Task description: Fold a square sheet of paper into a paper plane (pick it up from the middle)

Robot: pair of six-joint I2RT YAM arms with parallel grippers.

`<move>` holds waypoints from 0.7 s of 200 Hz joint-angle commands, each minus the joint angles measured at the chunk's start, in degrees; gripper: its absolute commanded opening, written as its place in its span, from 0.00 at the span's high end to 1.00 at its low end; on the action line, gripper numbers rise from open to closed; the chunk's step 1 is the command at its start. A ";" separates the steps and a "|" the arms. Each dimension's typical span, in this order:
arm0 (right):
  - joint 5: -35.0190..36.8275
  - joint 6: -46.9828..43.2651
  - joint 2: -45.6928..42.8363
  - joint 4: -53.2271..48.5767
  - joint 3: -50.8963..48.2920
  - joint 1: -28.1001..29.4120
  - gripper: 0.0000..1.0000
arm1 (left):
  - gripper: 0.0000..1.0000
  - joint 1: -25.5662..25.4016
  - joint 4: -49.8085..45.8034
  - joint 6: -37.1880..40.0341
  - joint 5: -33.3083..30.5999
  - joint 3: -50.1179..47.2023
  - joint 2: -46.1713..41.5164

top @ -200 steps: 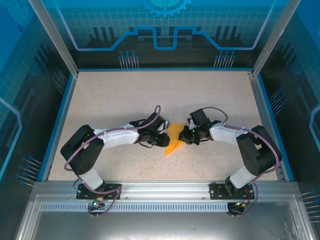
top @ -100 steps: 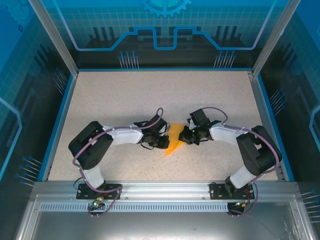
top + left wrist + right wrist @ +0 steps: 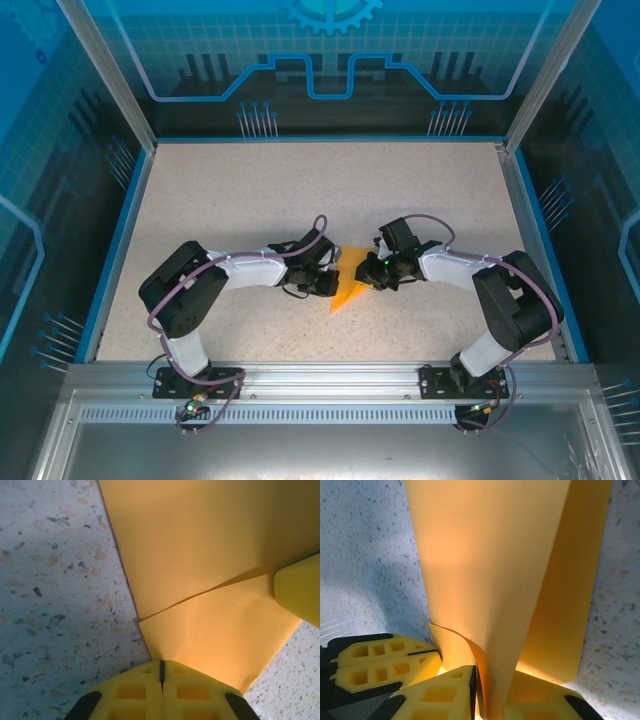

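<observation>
The orange paper (image 3: 346,291) lies at the table's middle as a creased pointed shape, its tip toward the near edge. My left gripper (image 3: 329,277) is at the paper's left edge; in the left wrist view its fingers (image 3: 130,692) are shut tight, tips against the edge of the folded sheet (image 3: 200,555), with no paper seen in the seam. My right gripper (image 3: 368,271) meets the paper from the right. In the right wrist view it (image 3: 492,695) is slightly open around an upright fold of the paper (image 3: 485,555), and the left gripper's fingers (image 3: 385,662) sit beside a curled flap.
The speckled tabletop (image 3: 300,190) is ringed by a blue rim (image 3: 118,240) and clear enclosure walls. Both arms' elbows bend outward toward the left and right sides. The metal rail (image 3: 320,375) with the arm bases runs along the near edge.
The left arm's elbow swung inward and its gripper nudged down toward the paper. The paper looks about as wide as a second ago. The right arm has stayed put.
</observation>
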 commanded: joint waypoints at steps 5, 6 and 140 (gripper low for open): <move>-2.01 0.35 -1.95 -0.34 1.07 0.98 0.80 | 1.00 0.06 0.84 -0.04 0.68 1.18 2.21; -2.01 0.34 -1.99 -0.43 1.04 0.99 0.80 | 1.00 0.10 0.80 -0.02 0.67 1.13 2.23; -3.74 1.21 -3.34 -0.57 0.23 3.95 0.81 | 1.00 0.10 1.08 0.28 1.41 0.74 2.73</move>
